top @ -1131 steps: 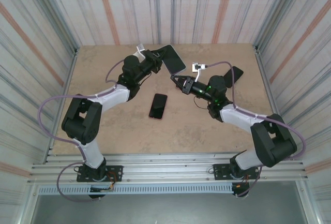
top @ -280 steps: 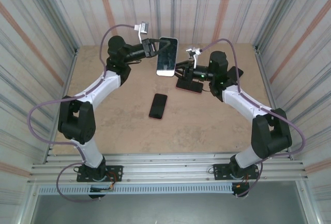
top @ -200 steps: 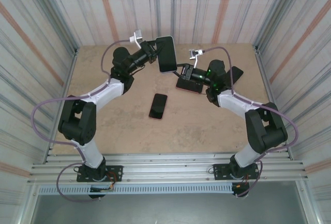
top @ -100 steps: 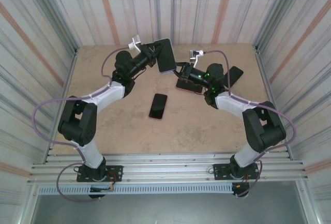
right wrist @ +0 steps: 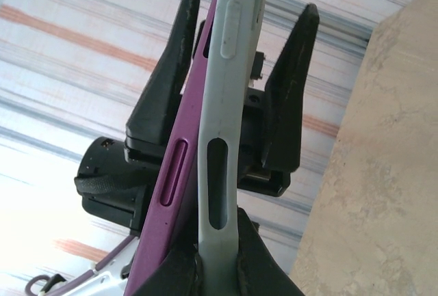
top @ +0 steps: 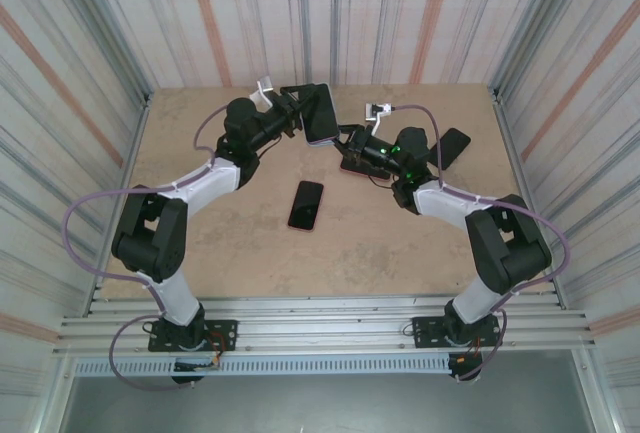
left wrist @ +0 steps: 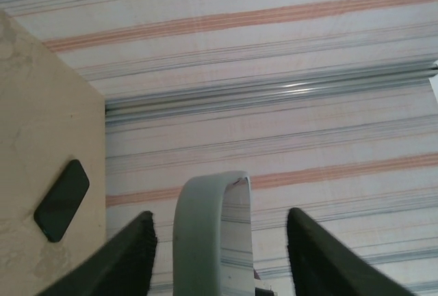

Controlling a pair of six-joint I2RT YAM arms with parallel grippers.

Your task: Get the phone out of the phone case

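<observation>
left end effector (left wrist: 219, 212) has spread open, right end effector (right wrist: 217, 249) pinching smooth grey case (right wrist: 222, 70)

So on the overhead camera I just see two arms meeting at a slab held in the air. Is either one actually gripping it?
Observer: On the right wrist camera, the right end effector is pinched shut on the edge of a grey case.
Operator: And the left one?
Observer: On the left wrist camera, the left end effector is open, with a gap on each side of the grey case.
Operator: Is a phone in it?
Observer: A purple phone with a side button lies along the grey case's flank.
</observation>
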